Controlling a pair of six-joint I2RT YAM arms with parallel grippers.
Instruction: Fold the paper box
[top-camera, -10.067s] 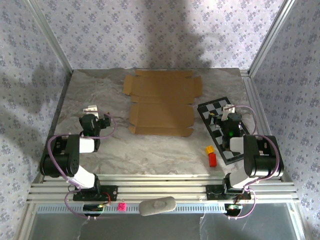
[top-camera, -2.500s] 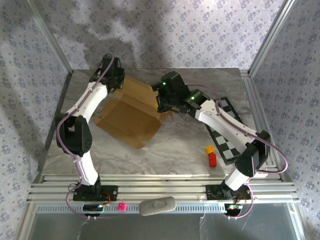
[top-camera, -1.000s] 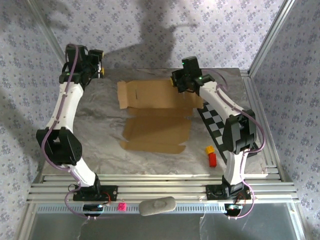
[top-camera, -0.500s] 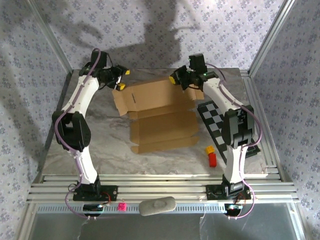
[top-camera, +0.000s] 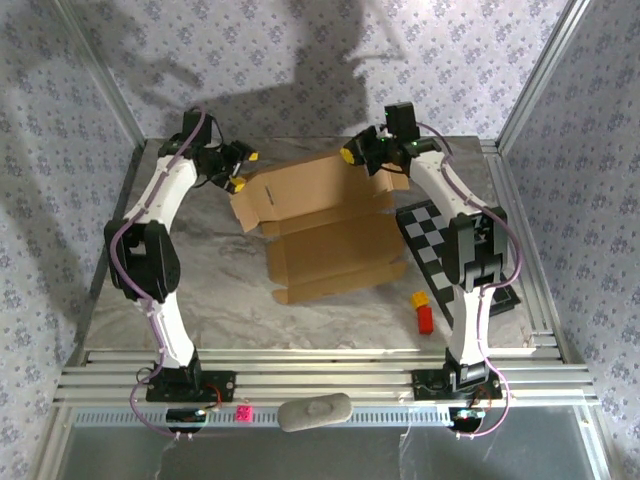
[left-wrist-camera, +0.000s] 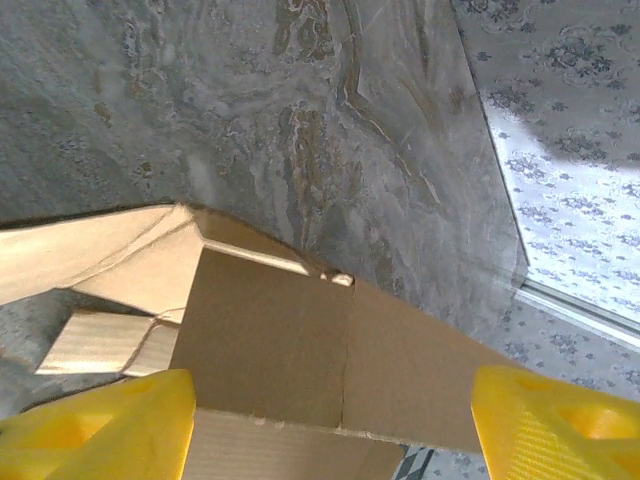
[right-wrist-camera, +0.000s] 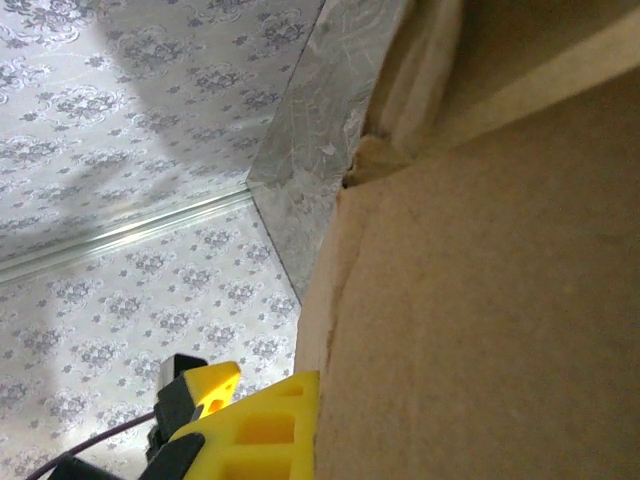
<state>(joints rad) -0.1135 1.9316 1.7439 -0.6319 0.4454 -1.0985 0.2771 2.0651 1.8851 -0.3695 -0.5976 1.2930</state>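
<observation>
- The left gripper (top-camera: 245, 170) stands partly open at the far left corner of the paper box (top-camera: 330, 235). In the left wrist view its yellow fingers (left-wrist-camera: 90, 420) sit on either side of a cardboard panel and grip nothing.
- The right gripper (top-camera: 352, 155) is closed at the far right corner. In the right wrist view the cardboard runs right up against its yellow finger (right-wrist-camera: 250, 420), so it appears to be pinching the flap's edge.
- The box lies mid-table (top-camera: 200, 290), slightly skewed. Its near panels are flat and its far panel seems tilted up between the two grippers.
- To the right are a checkered board (top-camera: 432, 245) and two small blocks, one red (top-camera: 424, 320) and one yellow (top-camera: 419, 298), apart from the box.
- The task looks barely begun: no walls stand, no tabs are tucked, and nearly all the folding is left.
</observation>
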